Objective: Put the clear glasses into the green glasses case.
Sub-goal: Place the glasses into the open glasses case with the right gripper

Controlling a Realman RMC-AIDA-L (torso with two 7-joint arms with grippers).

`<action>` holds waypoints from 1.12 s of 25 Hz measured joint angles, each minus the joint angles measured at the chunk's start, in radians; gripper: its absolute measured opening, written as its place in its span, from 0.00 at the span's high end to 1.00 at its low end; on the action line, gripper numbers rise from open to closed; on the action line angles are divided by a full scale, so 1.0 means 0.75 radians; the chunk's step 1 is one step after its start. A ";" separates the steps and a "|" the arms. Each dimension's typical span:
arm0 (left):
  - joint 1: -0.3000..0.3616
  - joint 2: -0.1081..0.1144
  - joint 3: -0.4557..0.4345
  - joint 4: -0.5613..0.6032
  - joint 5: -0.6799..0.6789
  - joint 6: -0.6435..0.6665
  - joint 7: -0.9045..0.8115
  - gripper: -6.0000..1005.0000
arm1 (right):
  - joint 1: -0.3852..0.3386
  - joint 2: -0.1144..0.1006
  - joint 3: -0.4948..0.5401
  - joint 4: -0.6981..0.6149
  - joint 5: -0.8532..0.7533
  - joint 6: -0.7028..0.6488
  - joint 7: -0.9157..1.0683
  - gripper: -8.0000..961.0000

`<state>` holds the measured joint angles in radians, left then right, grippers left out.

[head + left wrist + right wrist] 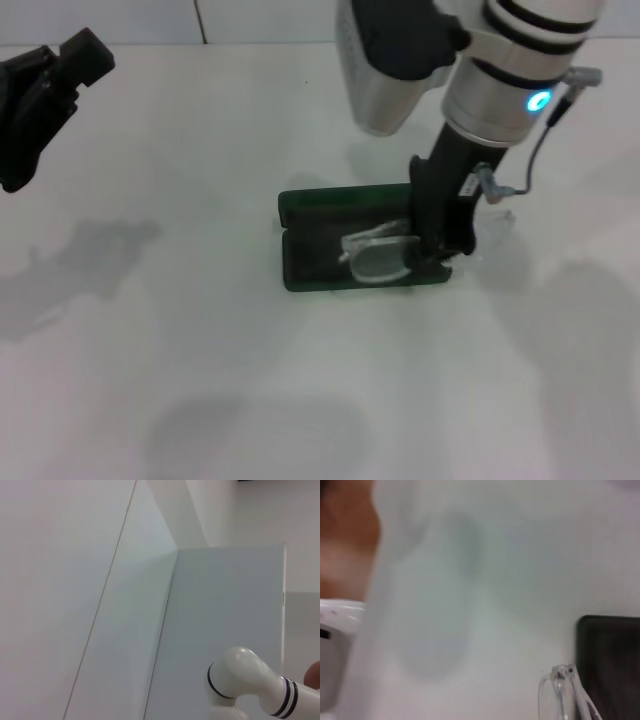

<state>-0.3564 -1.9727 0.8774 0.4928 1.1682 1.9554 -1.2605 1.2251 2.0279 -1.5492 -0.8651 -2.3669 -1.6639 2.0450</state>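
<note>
Right fingers (pixel 432 255) pinching clear glasses (pixel 378 255) over open green glasses case (pixel 330 235); left gripper (pixel 40 95) parked far-left, state unclear.

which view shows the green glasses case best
The head view: the whole green glasses case lies open on the table, the clear glasses held above it and the right gripper down at its right end. The right wrist view catches only a dark corner of it. The left wrist view shows none of it.
</note>
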 joint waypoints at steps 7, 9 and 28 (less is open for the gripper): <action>-0.003 -0.003 0.000 -0.003 0.002 -0.002 0.004 0.97 | 0.029 0.000 -0.100 0.074 0.047 0.165 -0.006 0.87; -0.002 -0.004 0.000 -0.005 0.002 -0.002 0.012 0.97 | 0.029 0.000 -0.122 0.086 0.055 0.192 -0.006 0.87; 0.005 -0.015 0.000 -0.045 0.013 -0.004 0.050 0.97 | 0.018 0.000 -0.173 0.224 0.178 0.373 -0.049 0.87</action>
<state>-0.3528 -1.9841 0.8774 0.4593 1.1778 1.9526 -1.2232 1.2384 2.0279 -1.6786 -0.6972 -2.2335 -1.3844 2.0079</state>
